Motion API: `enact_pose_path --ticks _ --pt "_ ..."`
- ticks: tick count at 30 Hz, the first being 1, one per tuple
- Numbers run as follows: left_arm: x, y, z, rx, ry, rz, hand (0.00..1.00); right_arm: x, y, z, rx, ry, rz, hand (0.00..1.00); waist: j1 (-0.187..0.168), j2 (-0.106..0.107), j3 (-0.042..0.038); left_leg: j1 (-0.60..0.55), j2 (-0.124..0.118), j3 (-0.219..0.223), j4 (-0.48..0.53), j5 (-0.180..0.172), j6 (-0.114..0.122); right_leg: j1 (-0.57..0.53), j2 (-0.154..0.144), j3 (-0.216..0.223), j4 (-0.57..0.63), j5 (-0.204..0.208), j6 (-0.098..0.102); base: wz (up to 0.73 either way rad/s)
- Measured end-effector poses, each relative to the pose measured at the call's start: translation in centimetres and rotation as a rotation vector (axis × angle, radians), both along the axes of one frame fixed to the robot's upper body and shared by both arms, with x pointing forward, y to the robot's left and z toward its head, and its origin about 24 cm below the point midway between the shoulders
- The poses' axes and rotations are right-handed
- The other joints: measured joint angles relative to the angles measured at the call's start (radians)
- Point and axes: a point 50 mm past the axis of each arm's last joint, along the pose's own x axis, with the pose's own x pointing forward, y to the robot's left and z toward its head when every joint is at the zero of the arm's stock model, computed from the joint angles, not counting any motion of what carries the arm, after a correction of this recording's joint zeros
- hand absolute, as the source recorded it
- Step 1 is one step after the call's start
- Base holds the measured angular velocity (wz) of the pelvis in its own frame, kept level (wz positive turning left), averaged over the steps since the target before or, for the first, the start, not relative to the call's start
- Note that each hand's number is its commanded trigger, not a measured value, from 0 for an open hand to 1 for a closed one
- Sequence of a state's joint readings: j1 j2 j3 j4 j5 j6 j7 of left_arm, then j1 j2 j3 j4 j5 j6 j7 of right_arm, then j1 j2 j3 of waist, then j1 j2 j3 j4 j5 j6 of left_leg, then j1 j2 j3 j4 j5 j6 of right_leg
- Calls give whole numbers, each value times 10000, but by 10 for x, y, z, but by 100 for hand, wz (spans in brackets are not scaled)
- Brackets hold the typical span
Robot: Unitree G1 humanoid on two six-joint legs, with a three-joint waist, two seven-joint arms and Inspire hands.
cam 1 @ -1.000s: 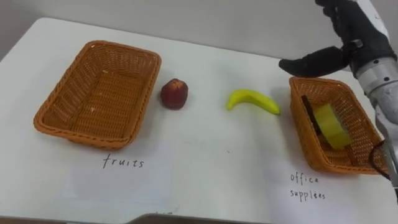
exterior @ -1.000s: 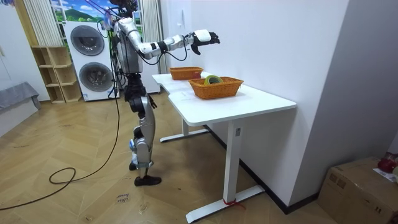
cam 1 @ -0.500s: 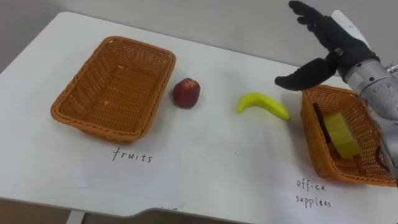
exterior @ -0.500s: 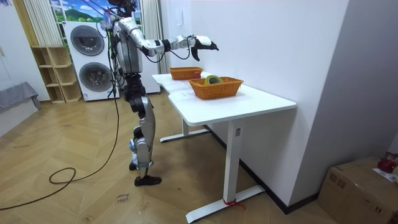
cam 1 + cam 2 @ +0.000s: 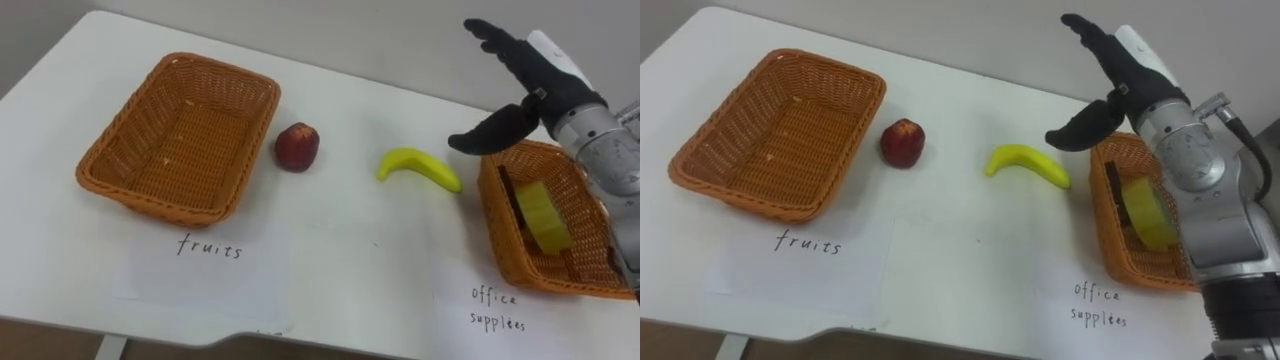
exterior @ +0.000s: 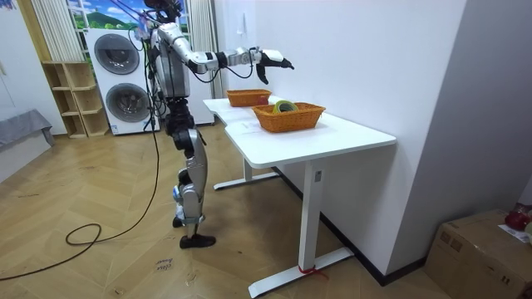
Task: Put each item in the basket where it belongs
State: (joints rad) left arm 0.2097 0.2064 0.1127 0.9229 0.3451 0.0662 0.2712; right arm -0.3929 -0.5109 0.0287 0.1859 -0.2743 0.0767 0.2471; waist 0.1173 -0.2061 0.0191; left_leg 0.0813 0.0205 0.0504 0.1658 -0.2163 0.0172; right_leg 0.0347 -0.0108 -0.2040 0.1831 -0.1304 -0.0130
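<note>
Above the counter (image 5: 340,250), raised over the gap between the banana (image 5: 418,167) and the far-left corner of the office-supplies basket (image 5: 492,215): right robot hand (image 5: 528,88), fingers straight and spread wide, thumb swung out below, clamped on nothing. Probably poised for a reach down to the banana, the nearest thing not yet sorted. In the room view, standing at the counter's edge on the room view's left, that arm stretched out level over the top.

Lying bare on the counter, outside both baskets:
- banana, just beside the office-supplies basket's left rim but apart from it
- red apple (image 5: 297,146), close against the right rim of the fruit basket (image 5: 110,160); touching or not, cannot tell

Both on the wrong side of a rim, so the fruit half of the job not yet done. Fruit basket holding nothing. Baskets set at opposite ends, probably to keep the two sorts well apart, with a handwritten label (image 5: 210,247) on the counter in front of each.

Already inside the office-supplies basket: yellow-green tape roll (image 5: 541,215), leaning on edge, and a dark slim thing (image 5: 507,192) beside it, too hidden to name. That half of the job looks finished.

Count: two baskets, two labels, two fruits (one banana, one apple), one tape roll, one dark slim thing, one robot hand.
</note>
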Motion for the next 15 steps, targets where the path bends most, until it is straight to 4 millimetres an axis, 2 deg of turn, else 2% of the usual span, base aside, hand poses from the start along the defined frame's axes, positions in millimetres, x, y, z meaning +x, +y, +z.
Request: enact_pose_path --ticks 15 --pt "5 -1 0 -102 147 -265 0 0 -6 -12 -742 966 -137 0 520 85 3 -41 21 100 59 3 0 -153 3 96 13 1 -2 -1"
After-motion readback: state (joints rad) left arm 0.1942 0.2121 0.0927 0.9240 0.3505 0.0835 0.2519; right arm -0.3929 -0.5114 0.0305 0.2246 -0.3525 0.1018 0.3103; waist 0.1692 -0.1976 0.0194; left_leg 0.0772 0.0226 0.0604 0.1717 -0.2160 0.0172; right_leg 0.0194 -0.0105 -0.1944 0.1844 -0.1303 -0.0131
